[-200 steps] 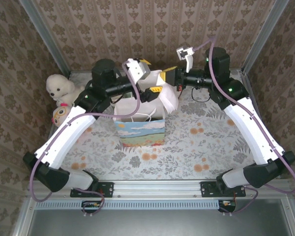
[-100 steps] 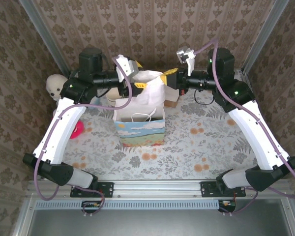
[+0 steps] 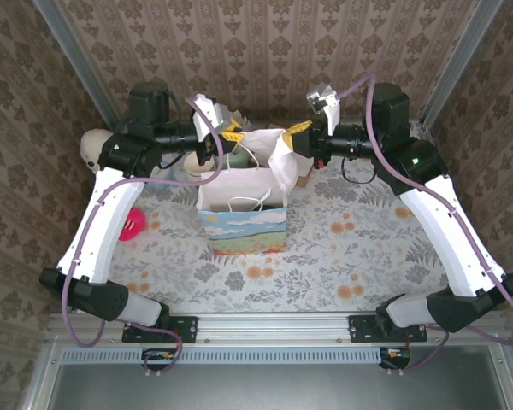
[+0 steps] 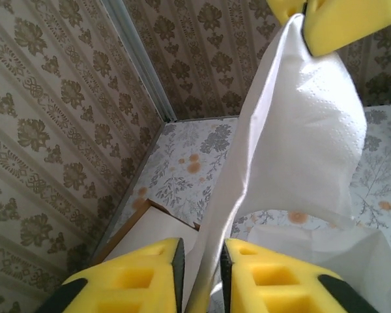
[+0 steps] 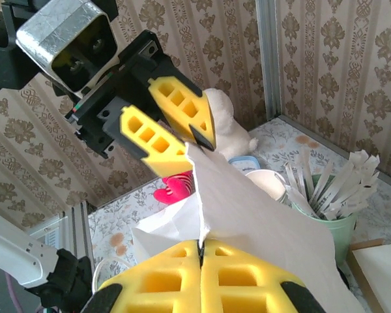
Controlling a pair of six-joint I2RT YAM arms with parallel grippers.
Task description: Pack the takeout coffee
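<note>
1. From wide open, the left gripper now closes on the left edge of a loose white paper sheet. Its arm has moved slightly to the left. The left wrist view shows the white paper running up between the two yellow pads, with only a narrow slit left between them.
2. The right gripper is clenched on the other side of the sheet. In its own view the fingers meet flat, with the sheet rising out of the seam.
3. The loose sheet, which sagged to the right a second ago, is now stretched between the two grips. I judge this to be handling of the loose sheet over the bag, so packing proper has not yet begun.
4. The bag stands mid-tabletop toward the far edge, with its painted sky-and-meadow panel facing the near edge.
5. I cannot tell where the takeout coffee stands. It may sit behind the bag along the far edge, where the arms and paper crowd the view, so its look and condition cannot be judged from here.
6. A pale green cup of white paper strips stands behind the bag. It is not the coffee.
</note>
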